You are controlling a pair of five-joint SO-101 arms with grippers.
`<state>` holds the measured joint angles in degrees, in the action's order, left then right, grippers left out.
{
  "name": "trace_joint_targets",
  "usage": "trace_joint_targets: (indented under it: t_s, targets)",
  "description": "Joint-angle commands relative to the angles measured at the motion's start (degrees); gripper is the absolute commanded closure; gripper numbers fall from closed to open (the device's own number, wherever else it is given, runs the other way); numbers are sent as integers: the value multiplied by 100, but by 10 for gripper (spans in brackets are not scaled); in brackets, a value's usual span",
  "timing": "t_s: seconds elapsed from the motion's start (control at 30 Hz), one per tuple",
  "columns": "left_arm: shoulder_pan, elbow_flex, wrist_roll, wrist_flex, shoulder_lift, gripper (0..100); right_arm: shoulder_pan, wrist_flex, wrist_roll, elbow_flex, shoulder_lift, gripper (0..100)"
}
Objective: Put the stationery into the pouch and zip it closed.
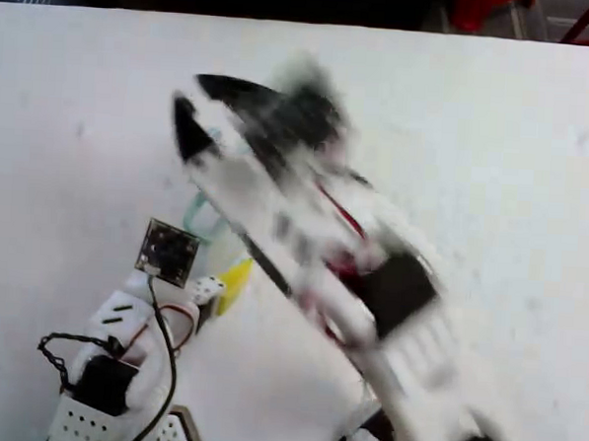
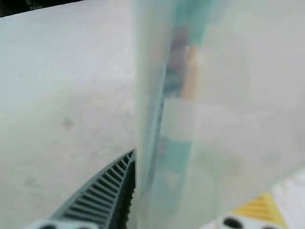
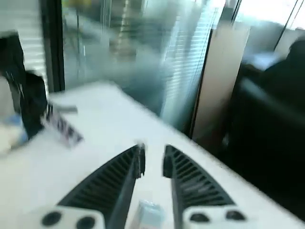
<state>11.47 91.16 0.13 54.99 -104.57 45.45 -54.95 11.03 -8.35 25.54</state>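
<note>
The pouch [image 2: 167, 119] stood gripped in the left gripper [image 1: 220, 284], long axis pointing away from its jaws; the right gripper [image 3: 152, 160], jaws slightly parted and empty, hung above the table [image 1: 497, 132].

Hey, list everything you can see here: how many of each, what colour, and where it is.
table: one, white, under both arms
pouch: one, translucent teal, blurred coloured shapes inside, by the left arm
blinds: pale, in the room beyond the table
left pincer: one, grey and yellow, at the pouch
right pincer: one, dark, open, empty, raised over the table
</note>
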Motion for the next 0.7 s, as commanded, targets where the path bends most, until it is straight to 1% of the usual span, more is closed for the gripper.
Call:
trace_joint_targets:
  t_s: [0.0,0.13,0.3,0.47,0.67]
  targets:
    - [48,-237,-62,-158,4,722,-48,-1200,105,-2110,-1226,978]
    - [48,-255,-62,-158,4,722,-84,-2273,105,-3534,-2114,982]
    - [48,-255,-62,-158,4,722,-505,-3055,105,-4563,-2712,982]
    - [48,-237,-62,-176,4,722,-585,-3758,123,-4809,-2888,982]
    - [48,-237,-62,-176,4,722,-576,-4171,149,-4800,-2897,982]
